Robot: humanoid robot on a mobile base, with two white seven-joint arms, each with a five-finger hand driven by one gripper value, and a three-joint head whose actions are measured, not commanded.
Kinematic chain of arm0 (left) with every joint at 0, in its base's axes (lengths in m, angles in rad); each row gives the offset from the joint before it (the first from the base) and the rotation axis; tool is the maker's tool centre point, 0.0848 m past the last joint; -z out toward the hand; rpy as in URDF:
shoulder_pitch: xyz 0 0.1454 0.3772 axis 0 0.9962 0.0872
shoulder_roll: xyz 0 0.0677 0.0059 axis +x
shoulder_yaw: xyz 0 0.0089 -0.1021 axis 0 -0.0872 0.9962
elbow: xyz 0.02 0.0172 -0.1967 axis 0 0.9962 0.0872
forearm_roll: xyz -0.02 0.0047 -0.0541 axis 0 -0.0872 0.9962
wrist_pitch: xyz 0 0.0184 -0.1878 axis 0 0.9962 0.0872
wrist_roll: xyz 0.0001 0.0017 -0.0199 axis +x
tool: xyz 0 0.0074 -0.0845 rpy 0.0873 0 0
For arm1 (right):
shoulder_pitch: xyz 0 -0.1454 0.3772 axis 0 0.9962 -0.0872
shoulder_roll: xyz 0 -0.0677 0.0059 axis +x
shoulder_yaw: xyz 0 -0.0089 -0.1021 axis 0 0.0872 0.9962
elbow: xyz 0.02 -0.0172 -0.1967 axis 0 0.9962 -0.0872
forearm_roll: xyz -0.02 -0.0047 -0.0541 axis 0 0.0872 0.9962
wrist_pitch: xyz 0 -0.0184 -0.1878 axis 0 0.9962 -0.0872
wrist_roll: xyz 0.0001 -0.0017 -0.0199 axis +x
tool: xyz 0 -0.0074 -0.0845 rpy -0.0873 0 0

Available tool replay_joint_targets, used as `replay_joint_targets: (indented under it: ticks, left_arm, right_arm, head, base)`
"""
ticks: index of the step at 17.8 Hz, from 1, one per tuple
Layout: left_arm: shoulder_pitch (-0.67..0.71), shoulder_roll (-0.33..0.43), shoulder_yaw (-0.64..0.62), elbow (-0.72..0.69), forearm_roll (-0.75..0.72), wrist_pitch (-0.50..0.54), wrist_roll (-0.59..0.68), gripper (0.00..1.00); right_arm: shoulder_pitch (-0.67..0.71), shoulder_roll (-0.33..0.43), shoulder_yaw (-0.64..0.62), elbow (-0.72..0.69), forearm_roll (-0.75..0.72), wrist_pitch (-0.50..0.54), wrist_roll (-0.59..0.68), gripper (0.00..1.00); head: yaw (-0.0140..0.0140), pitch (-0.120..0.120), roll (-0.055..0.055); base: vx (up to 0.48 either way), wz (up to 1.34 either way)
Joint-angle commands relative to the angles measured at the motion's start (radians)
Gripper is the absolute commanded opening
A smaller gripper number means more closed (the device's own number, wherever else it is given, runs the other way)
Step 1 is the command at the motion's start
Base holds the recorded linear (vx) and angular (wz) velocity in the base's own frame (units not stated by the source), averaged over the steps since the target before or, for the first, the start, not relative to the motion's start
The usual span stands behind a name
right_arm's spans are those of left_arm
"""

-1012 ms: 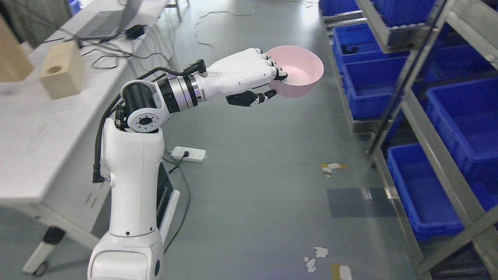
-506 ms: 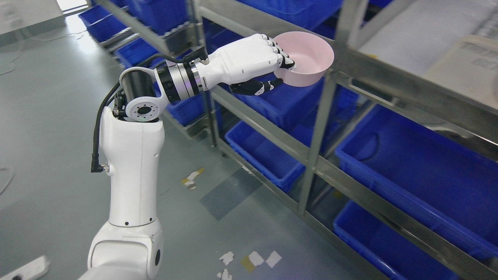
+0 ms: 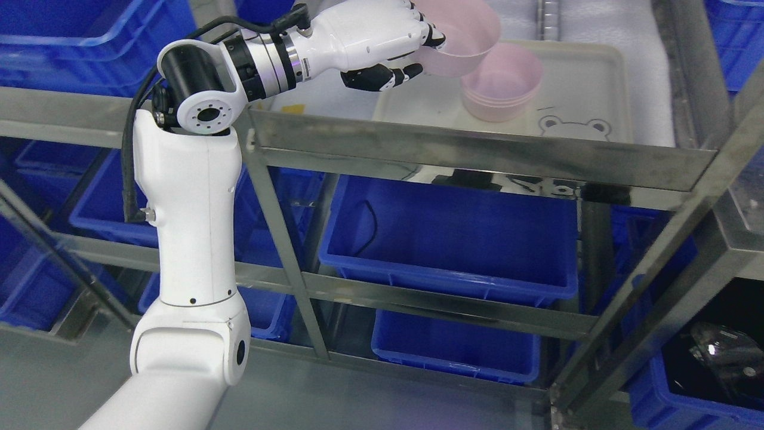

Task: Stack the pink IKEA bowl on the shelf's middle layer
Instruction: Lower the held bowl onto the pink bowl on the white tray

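My left hand (image 3: 412,51) is shut on the rim of a pink bowl (image 3: 465,36), fingers inside and thumb under the wall. It holds the bowl in the air at the top of the picture, above a metal shelf level. Just right of and below the held bowl, a stack of pink bowls (image 3: 503,80) sits on a cream tray (image 3: 585,113) with a bear drawing. The held bowl's right edge overlaps the stack in the picture; I cannot tell if they touch. My right arm does not show.
A steel shelf rail (image 3: 477,152) crosses the picture in front of the tray. Blue bins (image 3: 453,239) fill the levels below and to the left (image 3: 77,36). A slanted steel post (image 3: 662,280) stands at the right, with another bin (image 3: 740,30) at upper right.
The camera has swung round from floor and table to face the shelf. The hand still grips the bowl, now held higher in the picture, over the shelf level beside the stacked bowls.
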Motion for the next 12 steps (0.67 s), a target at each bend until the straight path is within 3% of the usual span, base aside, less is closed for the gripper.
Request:
replay_joint_targets:
  ticks: [1, 7, 12]
  left_arm:
    - [-0.033, 0.018, 0.045, 0.11, -0.163, 0.009, 0.001, 0.01]
    - [-0.011, 0.018, -0.022, 0.102, -0.16, 0.01, -0.001, 0.01]
    - [0.079, 0.018, -0.025, 0.01, -0.159, 0.001, -0.019, 0.01]
  right_arm:
    - [0.023, -0.018, 0.0, -0.018, 0.0, 0.0, 0.0, 1.0]
    - [0.023, -0.018, 0.0, -0.018, 0.0, 0.0, 0.0, 1.0]
    - [0.023, -0.018, 0.0, -0.018, 0.0, 0.0, 0.0, 1.0]
  head:
    - [0.0, 0.0, 0.0]
    - [0.0, 0.0, 0.0]
    - [0.0, 0.0, 0.0]
  base:
    - [0.147, -0.75]
    - [0.132, -0.47]
    - [0.047, -0.15]
